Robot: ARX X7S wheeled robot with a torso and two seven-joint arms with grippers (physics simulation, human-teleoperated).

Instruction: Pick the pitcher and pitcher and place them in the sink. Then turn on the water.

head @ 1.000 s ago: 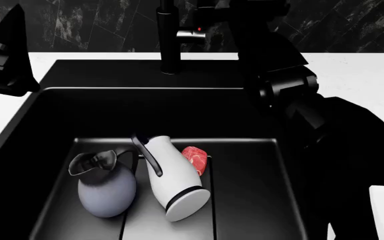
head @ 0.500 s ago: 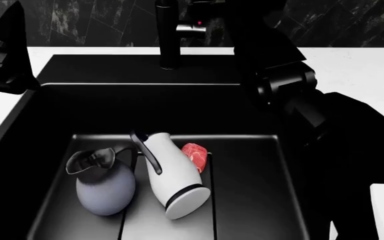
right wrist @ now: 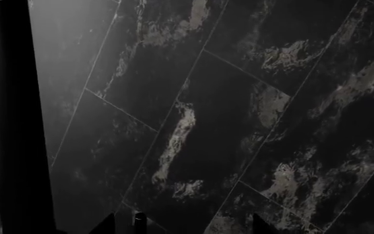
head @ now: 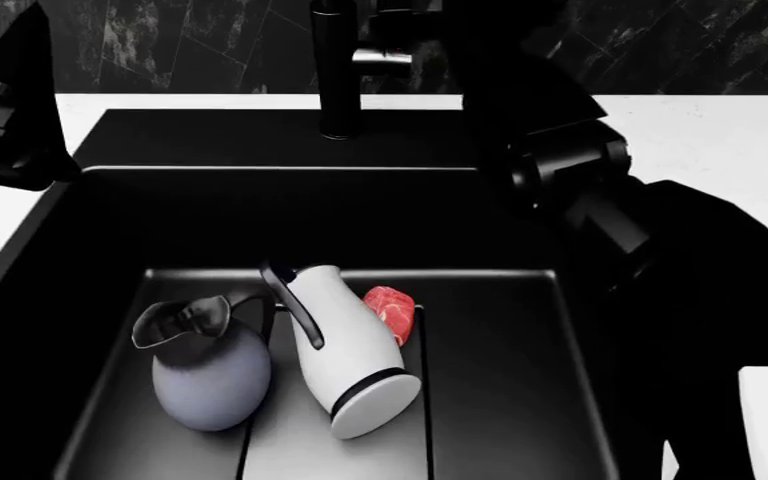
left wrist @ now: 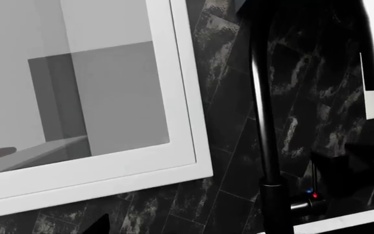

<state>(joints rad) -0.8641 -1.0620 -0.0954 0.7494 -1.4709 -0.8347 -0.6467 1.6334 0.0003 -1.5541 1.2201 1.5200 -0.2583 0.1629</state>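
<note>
Both jugs already lay on the grooved floor of the sink (head: pixel 117 240), toward its front left corner: the squat blue-grey jug (head: pixel 211 375) just beside the taller white jug (head: pixel 347 355), which was tipped over with its black-banded base toward the front edge. A small red lump (head: pixel 390 313) sat against the white jug's far side.

What remained was the tap (head: pixel 336 70) at the middle of the sink's back edge. It looked rigid and smooth, so its short side lever (head: pixel 381 57) probably needed a firm push or pinch, not a light brush.

The right arm (head: pixel 584 190) reached up toward that lever, but its gripper was lost in black against the tap, so I could not tell how its jaws stood. The left arm (head: pixel 4 110) was cut off at the frame edge, its jaws unseen. No stream of water showed.
</note>
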